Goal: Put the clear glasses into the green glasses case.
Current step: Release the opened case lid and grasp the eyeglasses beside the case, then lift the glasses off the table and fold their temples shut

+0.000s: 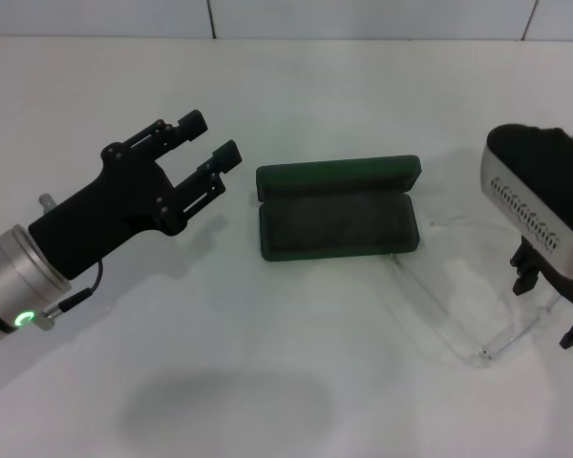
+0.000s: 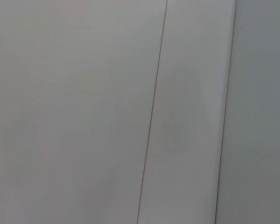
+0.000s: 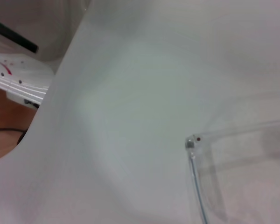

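The dark green hard rectangular clamshell glasses case (image 1: 339, 219) lies open near the middle of the white tabletop (image 1: 296, 86), its lid standing up along the 12 o'clock side and the dark lined tray facing up. The fully transparent plastic wraparound glasses (image 1: 468, 296) rest flat on the tabletop at about 4 o'clock from the case, temple arms unfolded; one thin arm tip reaches to the case's near right corner, and I cannot tell whether it touches. The clear front frame lies toward 5 o'clock, just beside the right tool.

The left tool (image 1: 202, 153), black with two fingers, hovers at 9 o'clock from the case, pointing toward it with its fingers partly spread and nothing between them. A band of bare tabletop separates it from the case's left edge.

The right tool (image 1: 552, 310) hangs at 3 to 4 o'clock, over the outer end of the glasses; its fingers are spread open. Its wrist camera shows a hinge corner of the glasses (image 3: 192, 141) and the tabletop's edge beyond.

Open white surface stretches along the 6 o'clock side.
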`<action>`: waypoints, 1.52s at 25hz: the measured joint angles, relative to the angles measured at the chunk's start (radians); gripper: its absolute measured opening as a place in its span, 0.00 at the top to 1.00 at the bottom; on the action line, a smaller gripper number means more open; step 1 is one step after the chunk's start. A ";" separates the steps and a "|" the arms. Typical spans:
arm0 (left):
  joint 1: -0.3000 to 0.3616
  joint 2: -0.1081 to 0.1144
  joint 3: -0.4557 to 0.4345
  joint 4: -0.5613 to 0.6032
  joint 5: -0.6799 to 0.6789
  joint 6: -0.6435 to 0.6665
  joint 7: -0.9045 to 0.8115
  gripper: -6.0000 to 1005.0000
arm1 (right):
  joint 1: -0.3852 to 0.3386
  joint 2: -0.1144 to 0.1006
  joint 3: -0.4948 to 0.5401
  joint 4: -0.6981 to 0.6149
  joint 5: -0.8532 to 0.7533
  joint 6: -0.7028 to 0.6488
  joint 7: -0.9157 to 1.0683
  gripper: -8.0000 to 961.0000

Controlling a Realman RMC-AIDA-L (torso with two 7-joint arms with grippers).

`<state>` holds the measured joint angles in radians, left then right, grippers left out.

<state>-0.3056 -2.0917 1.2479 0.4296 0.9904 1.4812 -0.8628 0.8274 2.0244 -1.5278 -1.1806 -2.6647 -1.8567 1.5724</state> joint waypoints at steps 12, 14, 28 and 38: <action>-0.008 -0.001 -0.002 -0.029 -0.002 0.004 0.008 0.42 | 0.017 0.003 -0.033 0.063 0.004 0.050 0.002 0.25; -0.008 -0.001 -0.002 -0.030 -0.005 0.004 0.008 0.42 | 0.019 0.004 -0.035 0.073 0.006 0.059 0.003 0.25; -0.006 -0.001 -0.001 -0.034 -0.009 0.004 0.008 0.42 | 0.026 0.003 -0.083 0.108 0.026 0.101 0.039 0.62; -0.002 -0.002 -0.003 -0.048 -0.013 0.004 0.008 0.42 | 0.002 -0.001 -0.056 0.052 0.028 0.060 0.050 0.81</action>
<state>-0.3074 -2.0938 1.2449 0.3817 0.9771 1.4848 -0.8544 0.8296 2.0237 -1.5841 -1.1288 -2.6368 -1.7964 1.6221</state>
